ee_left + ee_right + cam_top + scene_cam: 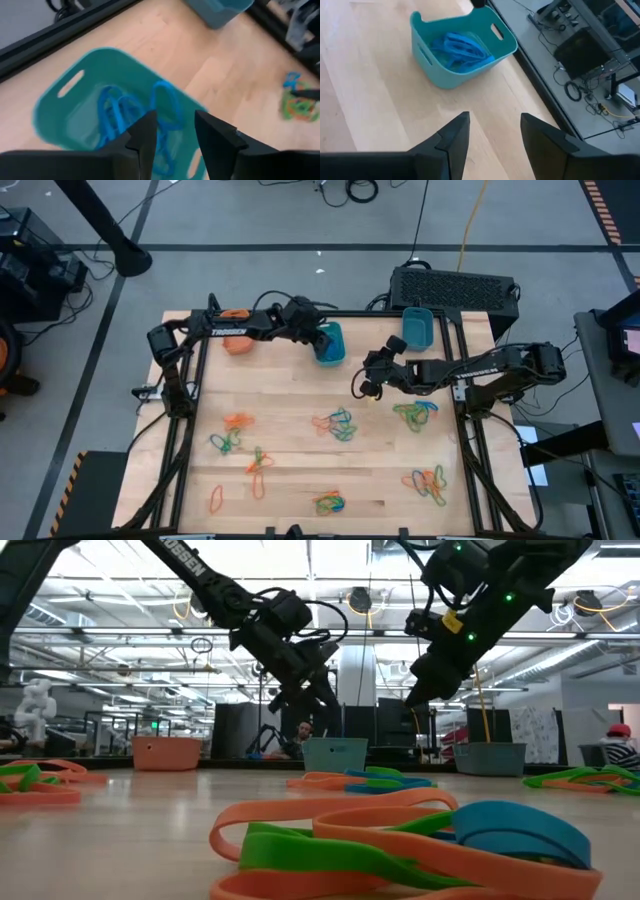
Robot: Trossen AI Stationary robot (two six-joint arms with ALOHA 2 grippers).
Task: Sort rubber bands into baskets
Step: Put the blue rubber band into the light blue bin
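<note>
My left gripper (322, 337) hangs open over a teal basket (331, 345) at the far middle of the table. Blue rubber bands (112, 112) lie inside this basket. One blue loop (167, 100) shows just past the left fingertips, over the basket. My right gripper (368, 377) hovers open and empty to the right of this basket, pointing toward it (462, 47). An orange basket (237, 343) stands to the left and a second teal basket (417, 327) at the far right. Mixed rubber bands (335, 423) lie in clumps on the near half. My left gripper stands open above the basket. The blue loop (161, 131) runs down behind its fingers (145, 135), and I cannot tell whether it still touches them.
Rubber band clumps lie at the left (238, 422), right (415, 412), near right (428, 483) and near middle (328, 502). A black box (455, 288) sits beyond the far edge. Black frame rails (470, 450) run along the table's sides.
</note>
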